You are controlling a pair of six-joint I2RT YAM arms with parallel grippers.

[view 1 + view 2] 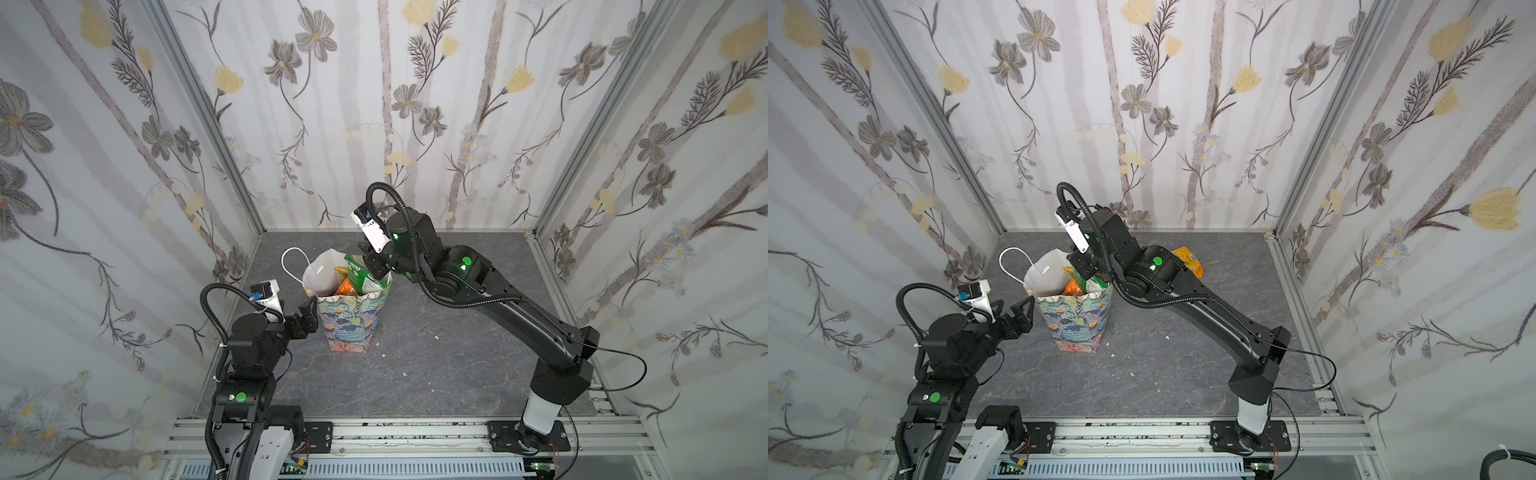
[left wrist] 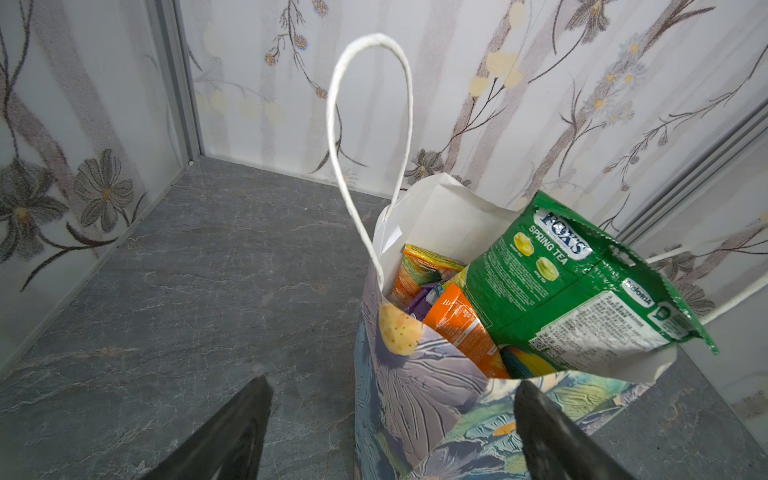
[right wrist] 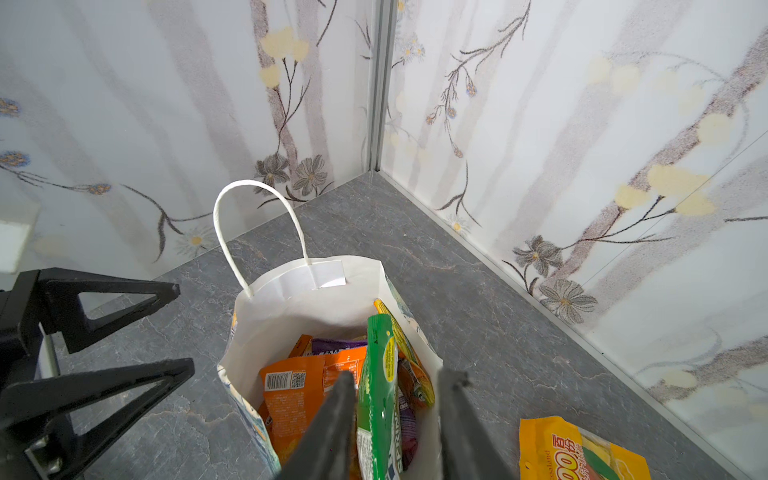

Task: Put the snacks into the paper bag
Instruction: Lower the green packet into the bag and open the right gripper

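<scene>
Both jaws of the right gripper [image 3: 399, 376] stand apart around the green packet [image 2: 552, 282], which leans loose in the paper bag [image 1: 351, 320] mid-table [image 1: 436, 365]; the drop looks done. The left gripper [image 1: 312, 313] gapes beside the bag, probably ready to brace it. One yellow packet [image 1: 1190, 259] waits near the back edge.

Bag [image 2: 415, 395] mouth half blocked: green packet [image 2: 540, 282] juts above the rim, right gripper [image 3: 399, 376] astride it. Handle [image 2: 376, 36] side open. Left gripper [image 2: 390, 380] crowds one corner.
</scene>
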